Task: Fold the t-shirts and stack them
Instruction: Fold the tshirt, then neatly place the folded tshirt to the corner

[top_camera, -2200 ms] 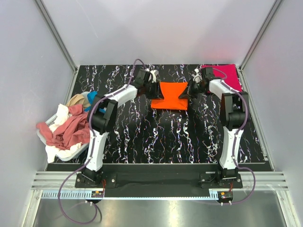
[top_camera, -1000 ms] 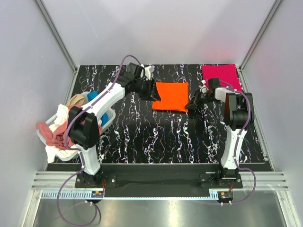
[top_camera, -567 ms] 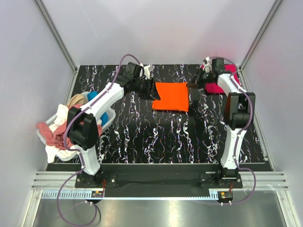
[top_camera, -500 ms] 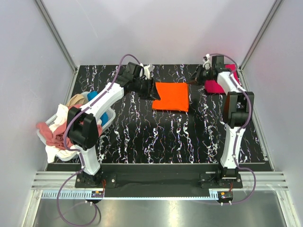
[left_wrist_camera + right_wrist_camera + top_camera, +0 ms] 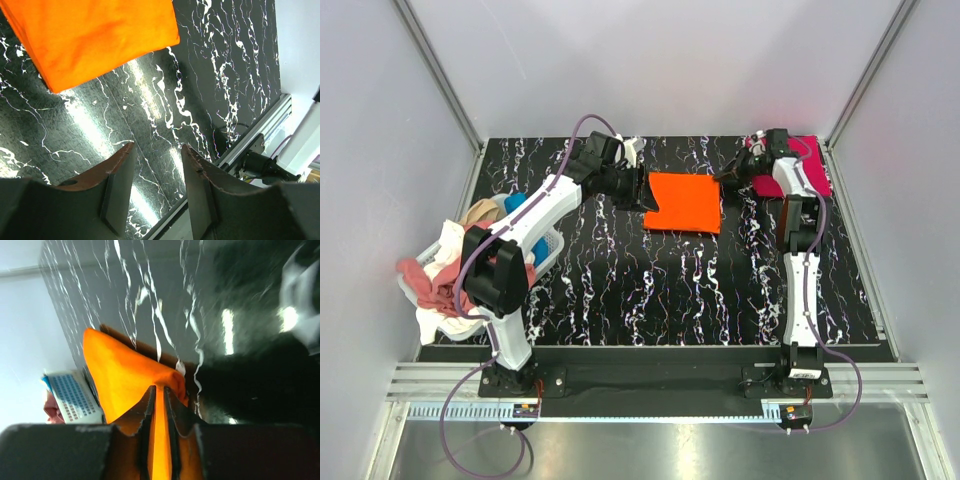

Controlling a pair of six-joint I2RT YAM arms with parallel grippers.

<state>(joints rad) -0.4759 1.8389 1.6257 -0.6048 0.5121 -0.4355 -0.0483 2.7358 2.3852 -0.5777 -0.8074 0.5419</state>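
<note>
Cloth at the 3 o'clock edge of the orange t-shirt point(image 5: 682, 202), which lay toward 12 o'clock on the table point(image 5: 620, 290), was being let go by the right claw point(image 5: 159, 392), the crimson-pink t-shirt point(image 5: 815, 175) near at its 3 o'clock, while the left claw point(image 5: 156, 150) gaped empty at 9 o'clock.

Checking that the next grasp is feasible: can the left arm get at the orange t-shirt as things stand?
Probably yes. The left arm has its jaws open and empty just short of the orange t-shirt, with only bare table between. The right arm is letting go of the opposite corner, clear of that side.
</note>
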